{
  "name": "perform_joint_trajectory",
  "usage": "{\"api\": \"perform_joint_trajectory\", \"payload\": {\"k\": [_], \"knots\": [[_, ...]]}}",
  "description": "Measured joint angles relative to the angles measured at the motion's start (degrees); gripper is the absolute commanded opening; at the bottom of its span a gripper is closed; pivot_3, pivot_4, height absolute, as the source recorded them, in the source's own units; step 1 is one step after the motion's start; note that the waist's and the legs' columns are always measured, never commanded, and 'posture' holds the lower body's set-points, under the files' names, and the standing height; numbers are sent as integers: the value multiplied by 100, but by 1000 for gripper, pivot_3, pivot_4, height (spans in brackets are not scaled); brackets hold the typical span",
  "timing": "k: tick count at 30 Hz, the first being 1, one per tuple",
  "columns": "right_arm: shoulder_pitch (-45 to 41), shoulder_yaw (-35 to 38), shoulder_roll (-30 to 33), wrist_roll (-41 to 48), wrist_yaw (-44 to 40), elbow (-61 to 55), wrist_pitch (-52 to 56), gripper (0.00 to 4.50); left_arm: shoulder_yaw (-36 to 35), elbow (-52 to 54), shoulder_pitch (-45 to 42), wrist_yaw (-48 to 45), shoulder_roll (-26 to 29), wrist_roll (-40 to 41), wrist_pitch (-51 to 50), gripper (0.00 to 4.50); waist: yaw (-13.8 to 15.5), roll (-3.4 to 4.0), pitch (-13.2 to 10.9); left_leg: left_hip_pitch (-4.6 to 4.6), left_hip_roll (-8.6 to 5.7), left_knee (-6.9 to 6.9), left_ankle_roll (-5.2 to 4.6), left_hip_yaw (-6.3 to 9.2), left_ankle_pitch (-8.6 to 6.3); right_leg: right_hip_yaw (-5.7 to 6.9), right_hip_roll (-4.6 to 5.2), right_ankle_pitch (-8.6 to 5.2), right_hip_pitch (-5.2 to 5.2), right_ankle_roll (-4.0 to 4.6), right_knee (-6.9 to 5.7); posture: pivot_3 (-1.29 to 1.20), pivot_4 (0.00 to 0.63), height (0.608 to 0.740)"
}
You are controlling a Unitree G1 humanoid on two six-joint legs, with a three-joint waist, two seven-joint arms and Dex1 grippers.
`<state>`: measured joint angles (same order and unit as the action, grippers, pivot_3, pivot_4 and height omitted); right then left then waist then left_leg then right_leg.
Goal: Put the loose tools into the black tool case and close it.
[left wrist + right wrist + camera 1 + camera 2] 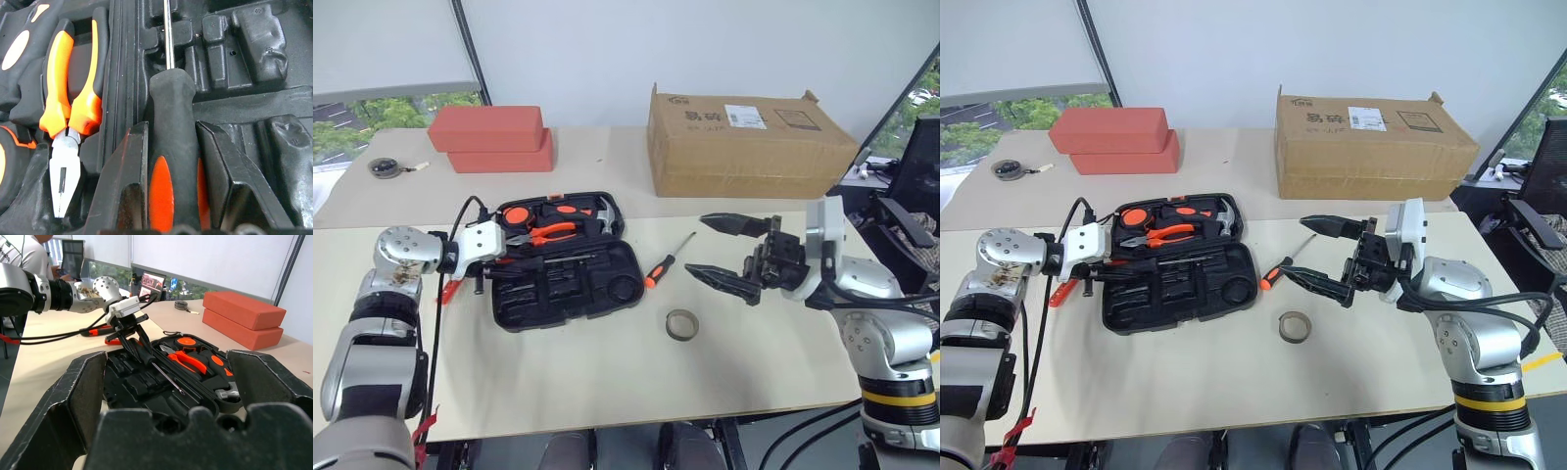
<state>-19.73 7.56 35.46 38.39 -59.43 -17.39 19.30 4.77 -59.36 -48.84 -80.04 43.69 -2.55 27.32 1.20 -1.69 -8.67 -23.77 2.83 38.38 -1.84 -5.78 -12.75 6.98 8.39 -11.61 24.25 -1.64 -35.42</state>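
Black tool case [563, 264] lies open on a pale, smooth tabletop [607, 382], a bit left of centre. It is hard moulded plastic w/ a dull, slightly grainy finish; the near half is a field of blocky empty recesses, the far half already holds tools. Seated there: pliers [66, 122] w/ glossy orange-and-black grips and bare steel jaws, a small hammer [605, 217] w/ a steel head, and rounded black-orange handles.

Left gripper [171, 166] hovers over the case's left end, its two wedge-shaped black fingers closed snugly on a screwdriver [172, 161]. The handle is matte black rubber w/ orange inlays, thick and rounded; its thin round steel shaft runs out over the recesses of the near half.

On the table just right of the case lies a second screwdriver [668, 260], orange-and-black handle nearest the case, slim shaft angled away toward the back. Left of the case, partly hidden behind the left arm, is another slim orange tool [447, 291]; its type is not clear.

Right gripper [729, 250] hangs right of the case, above the table, pointing toward it. Its long tapered fingers are spread wide apart w/ nothing between them.

Near front of table: a small ring of tape [682, 324]. At the back: brown cardboard box [744, 142] w/ a white label, two stacked red bricks [494, 137], and a small round tape measure [384, 167].
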Motion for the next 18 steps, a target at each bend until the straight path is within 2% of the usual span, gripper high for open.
{"api": "perform_joint_trajectory", "payload": {"k": [18], "knots": [[46, -3, -1, -85, 19, -9, -22, 4500, 220, -4, -46, 472, -244, -209, -502, 1035, -11, 4, 2, 2, 6, 45, 0, 47, 0, -2, 2, -3, -7, -3, -34, 0, 150, 713]]}}
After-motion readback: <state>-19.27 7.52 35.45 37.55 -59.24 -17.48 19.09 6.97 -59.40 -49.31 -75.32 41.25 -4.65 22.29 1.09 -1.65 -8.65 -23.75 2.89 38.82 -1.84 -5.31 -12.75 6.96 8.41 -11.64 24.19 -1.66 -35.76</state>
